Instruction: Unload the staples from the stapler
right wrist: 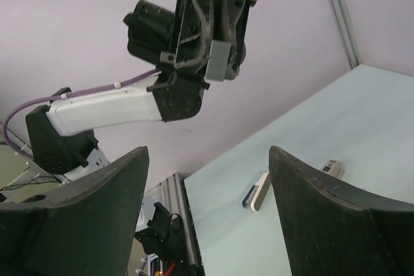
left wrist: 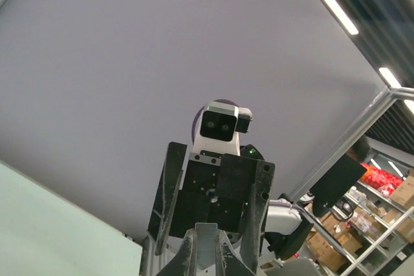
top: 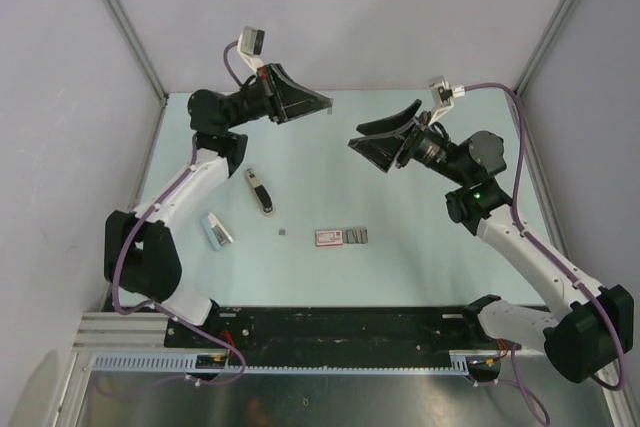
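Observation:
The black and silver stapler (top: 260, 192) lies on the table left of centre, with neither gripper near it. My left gripper (top: 322, 101) is raised high at the back and is shut on a small flat grey metal strip (left wrist: 213, 232), which looks like a strip of staples (right wrist: 218, 61). More grey staples (top: 357, 237) lie beside the pink-red box (top: 328, 237), and a tiny speck (top: 284, 232) sits to their left. My right gripper (top: 375, 145) is raised too, facing the left one. Its jaws are wide open (right wrist: 206, 153) and hold nothing.
A white and blue object (top: 215, 230) lies near the left arm and also shows in the right wrist view (right wrist: 257, 192). Grey walls with metal posts enclose the pale table (top: 420, 247). A black rail (top: 340, 325) runs along the near edge.

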### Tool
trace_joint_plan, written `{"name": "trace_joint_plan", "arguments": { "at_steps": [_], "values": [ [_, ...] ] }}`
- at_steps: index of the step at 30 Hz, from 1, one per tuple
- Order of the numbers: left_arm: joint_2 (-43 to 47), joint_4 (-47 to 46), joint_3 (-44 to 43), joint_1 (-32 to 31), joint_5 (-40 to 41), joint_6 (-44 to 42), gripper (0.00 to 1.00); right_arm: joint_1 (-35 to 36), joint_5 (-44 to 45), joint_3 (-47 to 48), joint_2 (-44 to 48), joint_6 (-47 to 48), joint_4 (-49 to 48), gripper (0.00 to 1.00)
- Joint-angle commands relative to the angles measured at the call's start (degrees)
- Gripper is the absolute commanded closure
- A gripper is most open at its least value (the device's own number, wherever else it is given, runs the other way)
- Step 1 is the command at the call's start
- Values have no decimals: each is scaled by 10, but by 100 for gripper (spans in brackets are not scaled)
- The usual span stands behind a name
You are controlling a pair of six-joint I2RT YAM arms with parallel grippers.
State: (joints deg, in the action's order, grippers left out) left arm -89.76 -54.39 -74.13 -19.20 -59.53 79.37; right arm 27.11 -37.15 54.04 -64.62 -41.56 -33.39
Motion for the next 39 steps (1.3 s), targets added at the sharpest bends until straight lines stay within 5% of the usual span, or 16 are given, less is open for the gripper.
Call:
{"name": "trace_joint_plan", "arguments": {
  "at_steps": [1, 23, 39],
  "values": [
    [35, -71, 35, -10, 33, 41, 100, 7, 40, 36, -10, 2, -20, 22],
    [40, -69, 96, -39, 40, -1, 100, 29, 20, 69, -73, -35, -42, 44],
    [38, -68, 87, -39, 34, -8, 100, 41, 20, 78, -79, -21, 8, 71]
  ]
}}
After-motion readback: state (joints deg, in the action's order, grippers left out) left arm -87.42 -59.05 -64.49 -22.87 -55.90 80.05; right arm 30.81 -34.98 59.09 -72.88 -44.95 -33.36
